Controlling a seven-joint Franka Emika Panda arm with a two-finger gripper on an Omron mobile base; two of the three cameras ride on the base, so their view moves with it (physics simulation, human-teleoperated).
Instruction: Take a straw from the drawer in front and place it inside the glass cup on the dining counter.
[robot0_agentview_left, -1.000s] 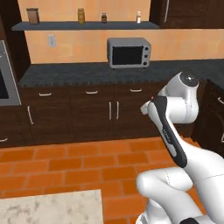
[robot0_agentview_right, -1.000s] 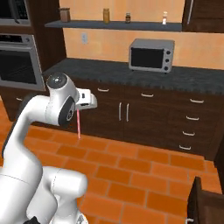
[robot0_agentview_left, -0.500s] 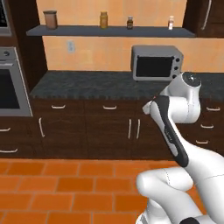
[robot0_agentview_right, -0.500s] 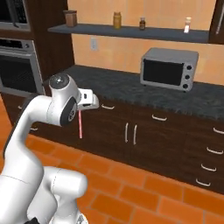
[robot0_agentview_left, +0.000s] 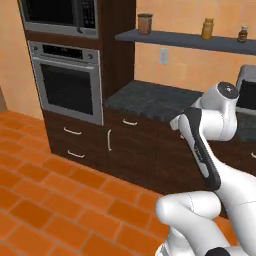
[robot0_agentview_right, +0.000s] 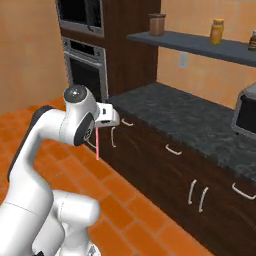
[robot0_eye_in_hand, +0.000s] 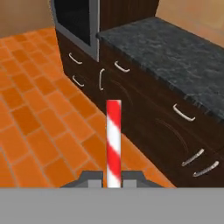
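Flat, even rendered light on my feeds, no single source I can pin. Orange floor tiles (robot0_agentview_left: 45, 200) and the wall read bright; the dark cabinet fronts (robot0_agentview_right: 165, 170) go near black and swallow detail. Soft sheen on the white arm (robot0_agentview_left: 215, 130), no hard glare. Shadows are faint. All three views are soft and low-res, edges slightly smeared; the striped straw (robot0_eye_in_hand: 113, 144) in hand view looks blurry. No edge distortion.
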